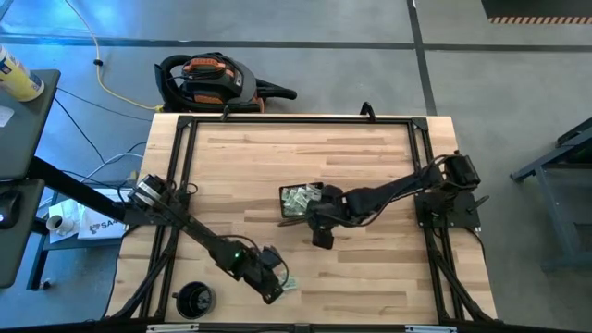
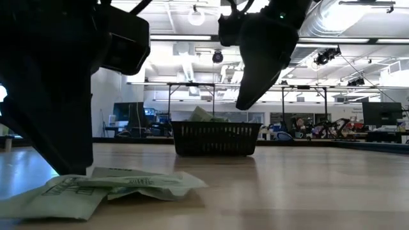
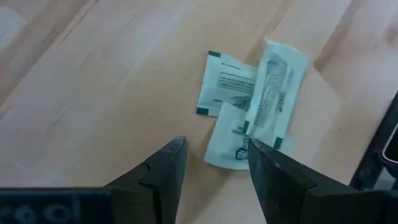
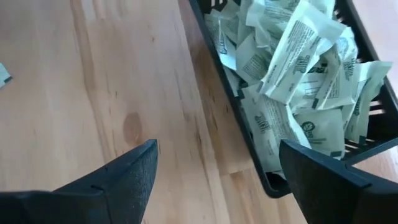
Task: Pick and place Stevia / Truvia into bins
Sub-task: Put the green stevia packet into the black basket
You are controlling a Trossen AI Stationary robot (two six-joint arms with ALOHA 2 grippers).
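Three pale green and white Stevia sachets (image 3: 249, 93) lie overlapping flat on the wood near the table's front edge (image 1: 289, 279) (image 2: 115, 185). My left gripper (image 3: 214, 146) stands open over them, pointing steeply down, one finger at the lowest sachet's edge and the other over bare wood. The black mesh bin (image 1: 281, 199) (image 2: 214, 137) sits mid-table, heaped with several sachets (image 4: 298, 68). My right gripper (image 4: 217, 155) (image 1: 321, 236) hangs wide open with nothing between its fingers, above the table just near-side of the bin. My left gripper has one fingertip (image 3: 255, 152) at the edge of the lowest sachet (image 3: 227, 149), coming from above. Whether it touches the sachet, I cannot tell. The sachets lie flat on the table.
A round black cup-like object (image 1: 194, 299) stands at the near left corner. Black frame rails (image 1: 296, 118) run along the table's edges. Bare wood lies between the bin and the loose sachets. An orange and black vacuum (image 1: 208, 79) sits on the floor beyond the far edge.
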